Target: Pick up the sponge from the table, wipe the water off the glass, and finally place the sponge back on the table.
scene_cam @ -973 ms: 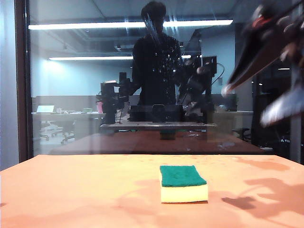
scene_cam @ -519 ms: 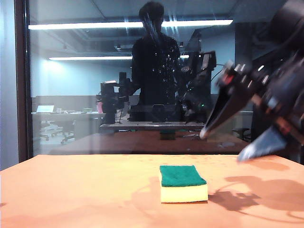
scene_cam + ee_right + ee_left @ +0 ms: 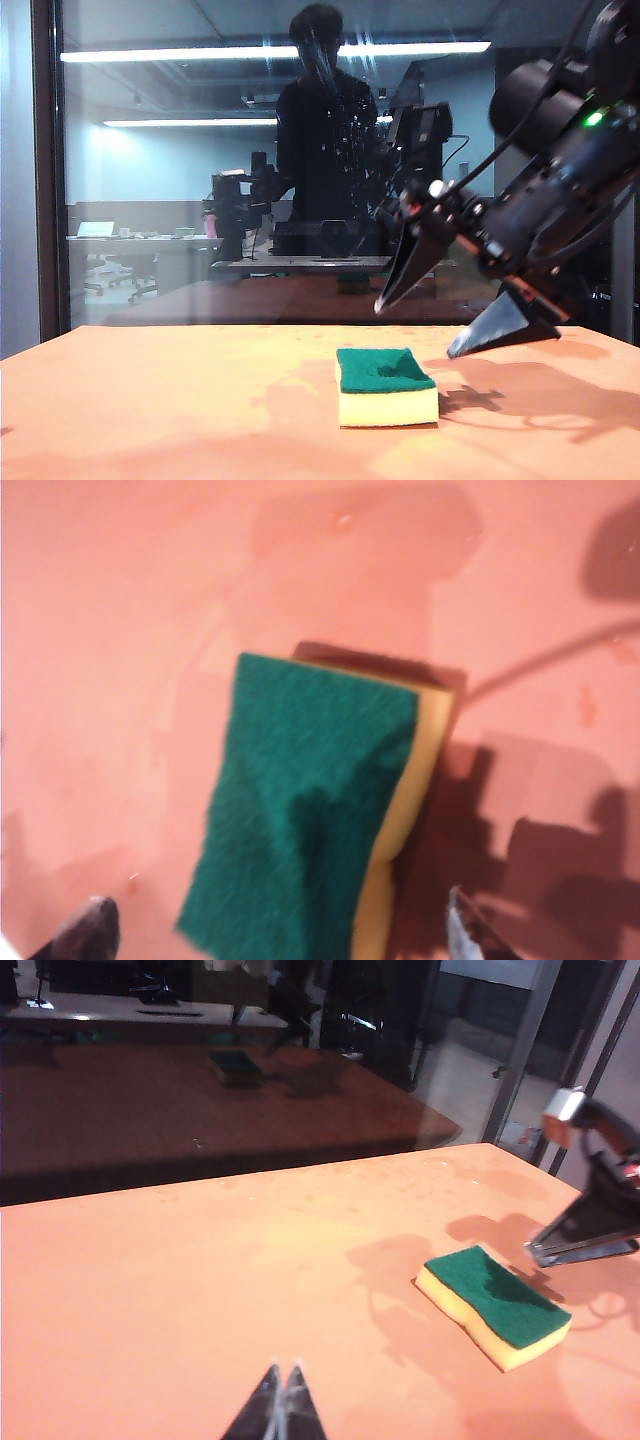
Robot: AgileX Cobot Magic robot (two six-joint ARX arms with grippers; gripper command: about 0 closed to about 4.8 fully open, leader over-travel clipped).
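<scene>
The sponge [image 3: 386, 386] lies flat on the table [image 3: 150, 410], green side up, a little to the right of the middle and well away from the back edge. Its pale yellow foam faces the camera in the exterior view, and a dark shadow falls across part of the green top.

The right gripper [image 3: 428, 322] hangs above and just to the right of the sponge, not touching it. Its two fingers are spread wide apart and point down toward the table. In the right wrist view the fingertips [image 3: 82, 932] show on either side of the sponge [image 3: 305, 810]. The left gripper [image 3: 283, 1408] is held well above the table, far from the sponge [image 3: 493, 1305], with its two tips pressed together and nothing between them.

The table is a plain, matte orange surface with arm shadows on it. Along its back edge stands the glass [image 3: 200, 180], held in a dark frame on the left. Small drops of water [image 3: 340, 120] speckle the pane. The glass mirrors ceiling lights, office desks and a dark standing figure.
</scene>
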